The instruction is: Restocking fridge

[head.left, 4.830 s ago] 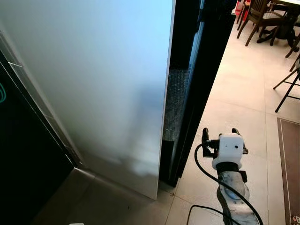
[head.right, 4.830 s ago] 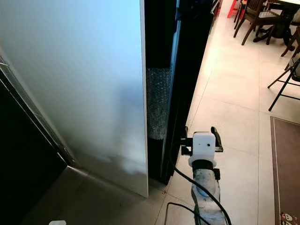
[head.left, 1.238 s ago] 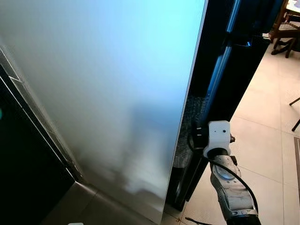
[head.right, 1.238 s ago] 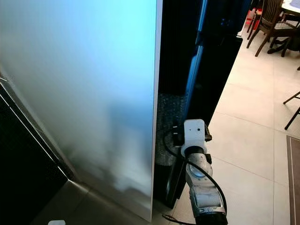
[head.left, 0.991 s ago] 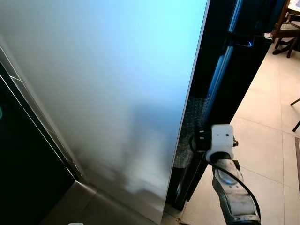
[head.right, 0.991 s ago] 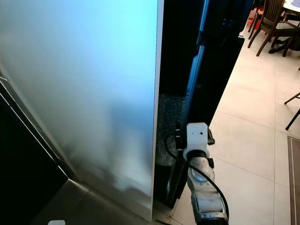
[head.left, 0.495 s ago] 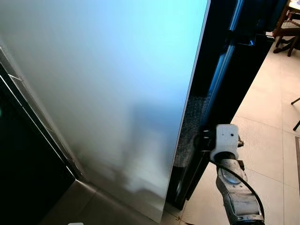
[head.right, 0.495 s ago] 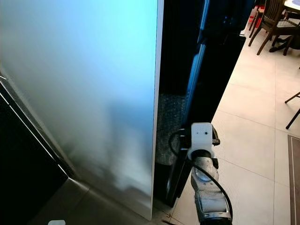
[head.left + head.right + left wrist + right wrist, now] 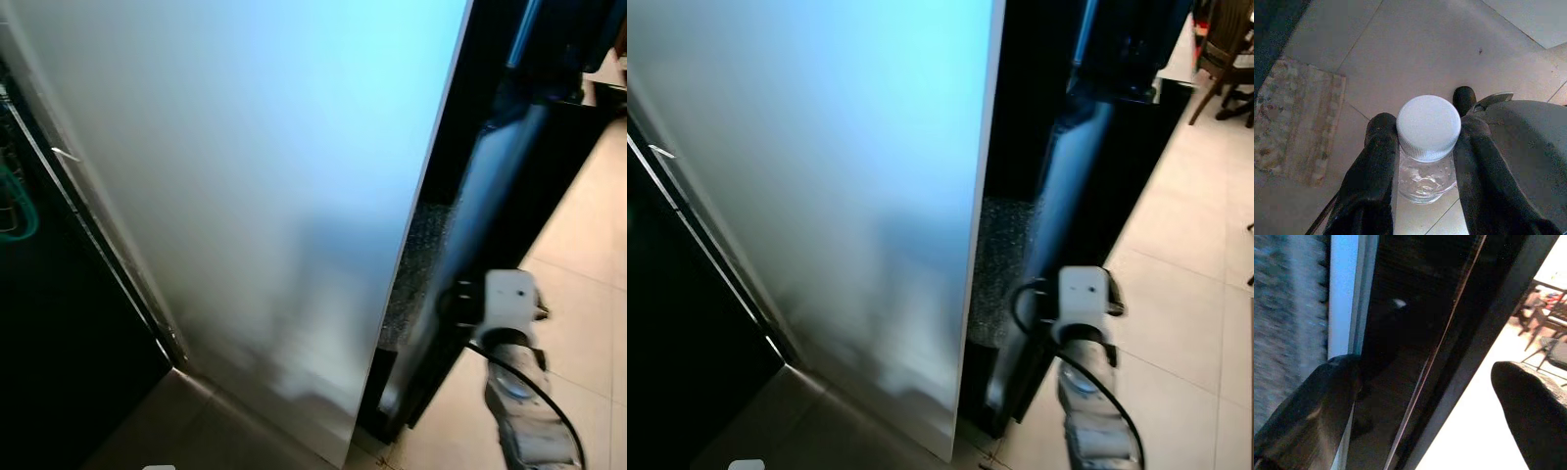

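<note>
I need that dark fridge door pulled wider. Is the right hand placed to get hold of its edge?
Probably yes: the right hand is open with the black door's edge between its fingers, and nothing blocks it.

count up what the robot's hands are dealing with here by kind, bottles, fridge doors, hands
bottles: 1, a clear bottle with a white cap, gripped in the left hand
fridge doors: 1, a dark fridge door, its edge between the open fingers of the right hand
hands: 2
total: 4
</note>
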You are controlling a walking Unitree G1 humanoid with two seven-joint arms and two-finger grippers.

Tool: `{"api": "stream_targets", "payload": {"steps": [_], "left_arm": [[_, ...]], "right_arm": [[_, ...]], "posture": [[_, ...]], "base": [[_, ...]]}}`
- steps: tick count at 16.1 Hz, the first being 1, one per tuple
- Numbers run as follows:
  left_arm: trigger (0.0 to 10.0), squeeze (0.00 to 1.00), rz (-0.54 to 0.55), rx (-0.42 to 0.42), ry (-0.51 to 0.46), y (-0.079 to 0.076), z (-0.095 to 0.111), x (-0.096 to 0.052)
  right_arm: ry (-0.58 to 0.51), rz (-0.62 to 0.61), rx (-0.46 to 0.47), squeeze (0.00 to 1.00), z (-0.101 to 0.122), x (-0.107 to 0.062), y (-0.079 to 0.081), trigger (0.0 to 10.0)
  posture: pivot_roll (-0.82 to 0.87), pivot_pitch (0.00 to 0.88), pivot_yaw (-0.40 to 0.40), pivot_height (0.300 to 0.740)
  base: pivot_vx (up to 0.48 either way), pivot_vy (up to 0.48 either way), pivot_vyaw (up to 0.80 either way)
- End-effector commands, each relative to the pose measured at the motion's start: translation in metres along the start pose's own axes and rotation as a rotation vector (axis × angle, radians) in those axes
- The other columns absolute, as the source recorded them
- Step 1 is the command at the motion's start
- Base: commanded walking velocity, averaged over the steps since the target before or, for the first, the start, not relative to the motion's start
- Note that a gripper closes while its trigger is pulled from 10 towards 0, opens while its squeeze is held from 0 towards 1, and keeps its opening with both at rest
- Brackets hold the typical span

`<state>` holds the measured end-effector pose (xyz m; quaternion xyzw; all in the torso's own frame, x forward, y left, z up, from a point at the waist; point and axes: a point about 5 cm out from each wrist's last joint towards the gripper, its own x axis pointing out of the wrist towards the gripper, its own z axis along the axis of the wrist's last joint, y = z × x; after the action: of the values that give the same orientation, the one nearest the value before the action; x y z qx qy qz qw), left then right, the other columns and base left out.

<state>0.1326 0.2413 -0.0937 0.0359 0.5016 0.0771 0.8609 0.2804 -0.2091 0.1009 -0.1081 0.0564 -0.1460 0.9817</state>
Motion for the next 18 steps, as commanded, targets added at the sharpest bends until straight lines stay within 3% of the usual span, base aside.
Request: {"api": "stream_targets", "payload": {"steps": [1,2,4,8,12,16,18], "left_arm": [[10.0,0.00,-0.003,0.013,0.018,-0.002,-0.002,0.000],[10.0,0.00,-0.004,0.011,0.019,-0.002,-0.003,0.000],[10.0,0.00,-0.005,0.011,0.019,-0.003,-0.003,0.000],[10.0,0.00,-0.008,0.008,0.018,-0.004,-0.002,0.000],[10.0,0.00,-0.010,0.013,0.020,-0.005,-0.001,0.001],[10.0,0.00,-0.009,0.021,0.019,-0.004,0.000,0.001],[10.0,0.00,-0.013,0.018,0.024,-0.003,0.000,0.001]], "right_arm": [[0.045,-0.137,-0.024,0.00,-0.011,0.000,-0.032,10.0],[0.086,-0.182,-0.028,0.00,-0.023,-0.004,-0.045,10.0],[0.121,-0.207,-0.045,0.00,-0.035,-0.007,-0.057,10.0],[0.281,-0.259,-0.106,0.00,-0.083,-0.021,-0.080,10.0],[0.371,-0.312,-0.137,0.00,-0.113,-0.037,-0.093,10.0],[0.510,-0.247,-0.069,0.00,-0.147,-0.050,-0.083,10.0],[0.578,-0.074,0.027,0.00,-0.165,-0.057,-0.057,10.0]], "posture": [[-0.19,0.000,-0.015,0.740],[-0.19,0.000,-0.020,0.740],[-0.20,0.000,-0.021,0.740],[-0.20,0.000,-0.027,0.740],[-0.20,0.000,-0.023,0.740],[-0.21,0.000,-0.004,0.740],[-0.21,0.000,0.006,0.740]], "base": [[0.000,0.000,0.00],[0.000,0.000,0.00],[0.000,0.000,0.00],[0.000,0.000,0.00],[0.000,0.000,0.00],[0.000,0.000,0.00],[0.000,0.000,0.00]]}}
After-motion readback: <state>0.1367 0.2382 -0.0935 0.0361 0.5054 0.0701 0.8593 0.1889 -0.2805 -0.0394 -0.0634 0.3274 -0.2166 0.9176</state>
